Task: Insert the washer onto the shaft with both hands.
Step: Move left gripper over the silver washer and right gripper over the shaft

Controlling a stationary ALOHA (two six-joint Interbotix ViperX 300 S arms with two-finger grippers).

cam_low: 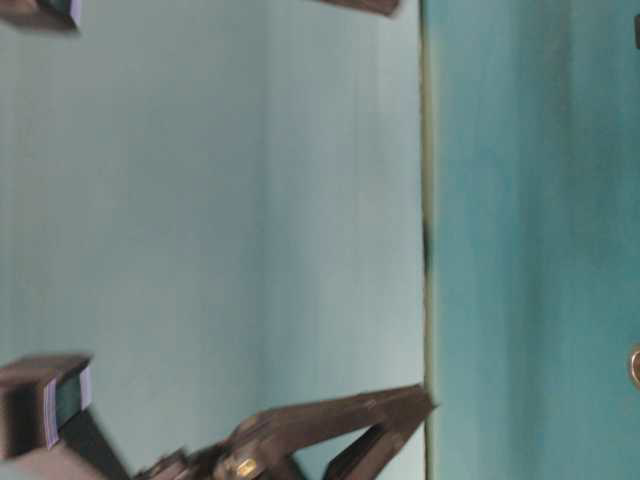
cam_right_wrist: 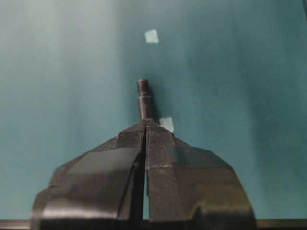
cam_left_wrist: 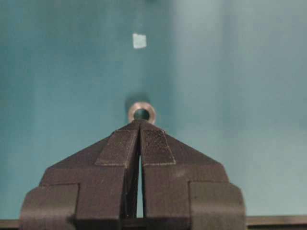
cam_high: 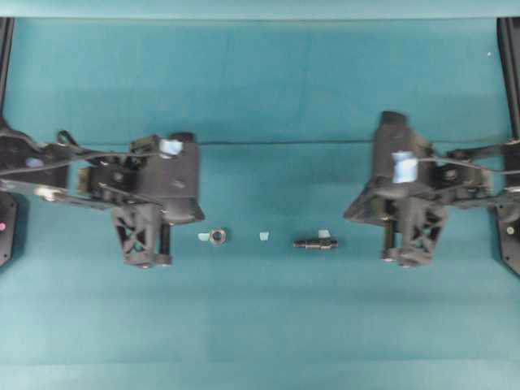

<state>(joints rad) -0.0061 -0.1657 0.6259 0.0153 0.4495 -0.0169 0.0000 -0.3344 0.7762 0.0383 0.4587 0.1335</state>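
The washer [cam_high: 217, 236], a small grey-brass ring, lies flat on the teal table left of centre. The shaft [cam_high: 315, 242], a short dark stepped rod, lies on its side right of centre. My left gripper [cam_high: 153, 260] is shut and empty, to the left of the washer. In the left wrist view the washer [cam_left_wrist: 141, 112] sits just beyond the closed tips of the left gripper [cam_left_wrist: 140, 123]. My right gripper [cam_high: 404, 257] is shut and empty, to the right of the shaft. In the right wrist view the shaft [cam_right_wrist: 144, 98] runs away from the closed tips of the right gripper [cam_right_wrist: 145, 123].
Small white tape scraps lie on the table: one beside the washer [cam_high: 203, 237], one between the two parts [cam_high: 263, 236], one against the shaft [cam_high: 324, 233]. The table-level view shows the teal table top, parts of both grippers and, at the right edge, the washer.
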